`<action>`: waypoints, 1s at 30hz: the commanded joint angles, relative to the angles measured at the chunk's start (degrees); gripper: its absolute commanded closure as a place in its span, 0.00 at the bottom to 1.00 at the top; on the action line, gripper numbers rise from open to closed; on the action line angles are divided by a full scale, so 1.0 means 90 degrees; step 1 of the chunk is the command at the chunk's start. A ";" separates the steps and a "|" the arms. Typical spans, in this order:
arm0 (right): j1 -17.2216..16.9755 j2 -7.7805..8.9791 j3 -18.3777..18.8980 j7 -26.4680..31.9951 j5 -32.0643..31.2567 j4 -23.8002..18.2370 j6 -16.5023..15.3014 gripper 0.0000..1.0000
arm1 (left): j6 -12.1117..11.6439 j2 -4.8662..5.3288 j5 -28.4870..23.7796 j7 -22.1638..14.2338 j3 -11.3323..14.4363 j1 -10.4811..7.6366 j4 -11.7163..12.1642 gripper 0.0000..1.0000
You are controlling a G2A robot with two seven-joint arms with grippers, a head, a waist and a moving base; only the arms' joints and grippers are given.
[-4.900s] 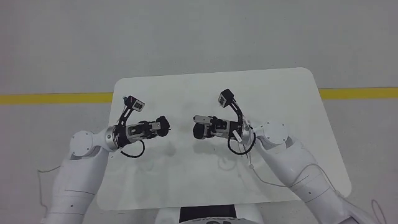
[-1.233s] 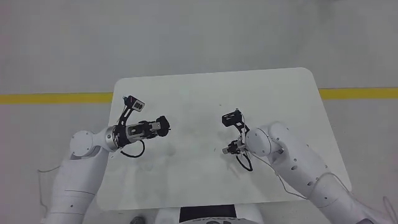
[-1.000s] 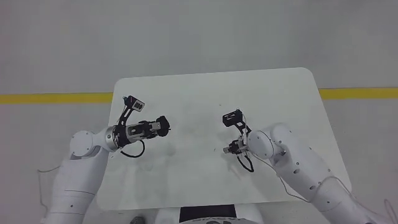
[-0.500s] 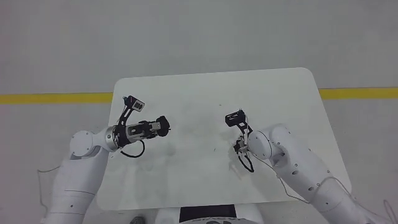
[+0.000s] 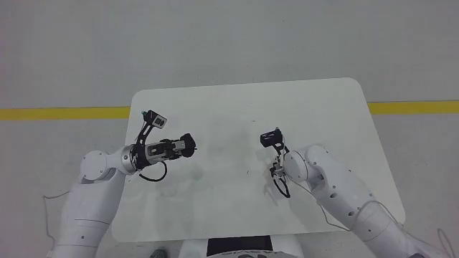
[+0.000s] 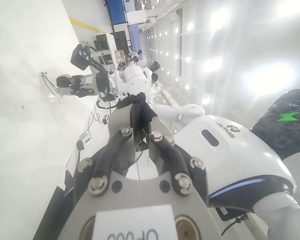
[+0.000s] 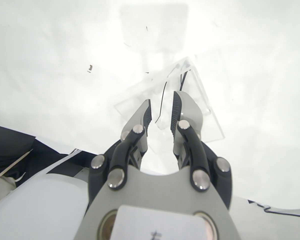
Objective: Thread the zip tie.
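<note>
Now the right gripper (image 7: 162, 97) points down at the table (image 5: 323, 100), its fingers (image 7: 145, 116) a narrow way apart and closed on nothing. A thin black zip tie (image 7: 161, 106) runs in the gap between them and seems to touch neither pad. Its long axis lies along the fingers, from a small curl near the palm out toward the fingertips. Under it a clear plastic block (image 7: 211, 123) lies flat on the table. A short black strand (image 7: 183, 79) shows on the block just beyond one fingertip; whether it belongs to the same tie I cannot tell. Well apart, over the table's other side, the left gripper (image 6: 139, 111) points across toward the right one, its fingers (image 6: 118, 121) pressed together, dark pad against dark pad.
</note>
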 commanded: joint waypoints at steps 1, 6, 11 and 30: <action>-0.0003 -0.0027 -0.0009 0.0004 -0.0043 0.0050 0.0000 0.80 | 0.0000 0.0000 0.0000 0.0000 0.0000 0.0000 0.0000 1.00; -0.0011 -0.0098 -0.0041 0.0038 -0.0170 0.0109 0.0000 0.80 | 0.0000 0.0000 0.0000 0.0000 0.0000 0.0000 0.0000 1.00; -0.0026 -0.0155 -0.0049 0.0053 -0.0296 0.0170 0.0000 0.80 | 0.0000 0.0000 0.0000 0.0000 0.0000 0.0000 0.0000 1.00; -0.0024 -0.0373 -0.0070 0.0216 -0.0635 0.0361 0.0000 0.84 | 0.0000 0.0000 0.0000 0.0000 0.0000 0.0000 0.0000 1.00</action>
